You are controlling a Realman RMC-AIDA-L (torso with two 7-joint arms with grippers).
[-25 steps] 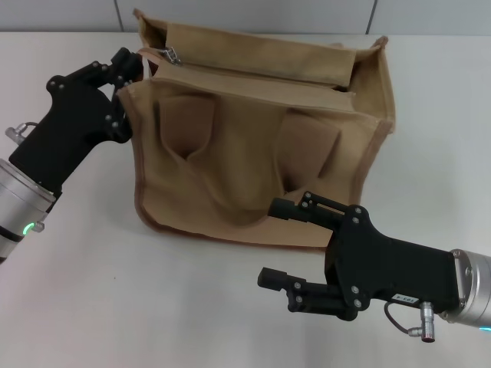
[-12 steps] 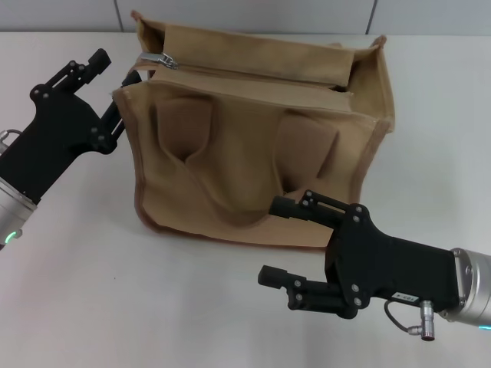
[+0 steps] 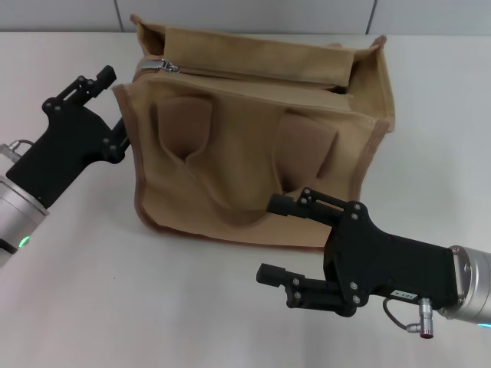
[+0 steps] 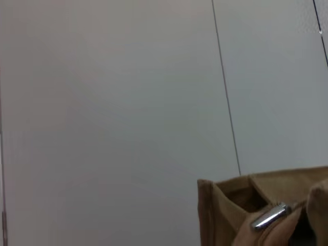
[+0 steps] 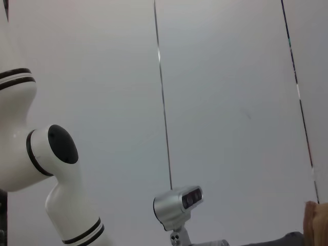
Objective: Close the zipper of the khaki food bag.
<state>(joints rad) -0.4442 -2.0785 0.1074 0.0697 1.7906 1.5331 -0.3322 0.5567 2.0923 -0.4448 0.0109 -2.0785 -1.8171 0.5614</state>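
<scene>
Head cam: khaki food bag (image 3: 257,142) sits on the white table (image 3: 92,307), zipper (image 3: 253,74) across its top. Left gripper (image 3: 113,103) partly open beside the bag's left edge; right gripper (image 3: 276,239) wide open in front. Left wrist cam catches the silver pull tab (image 4: 270,216) close-up.

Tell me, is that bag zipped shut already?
Yes. The bag is zipped shut along its top, and the silver zipper pull sits at the far-left end, untouched by either gripper.
</scene>
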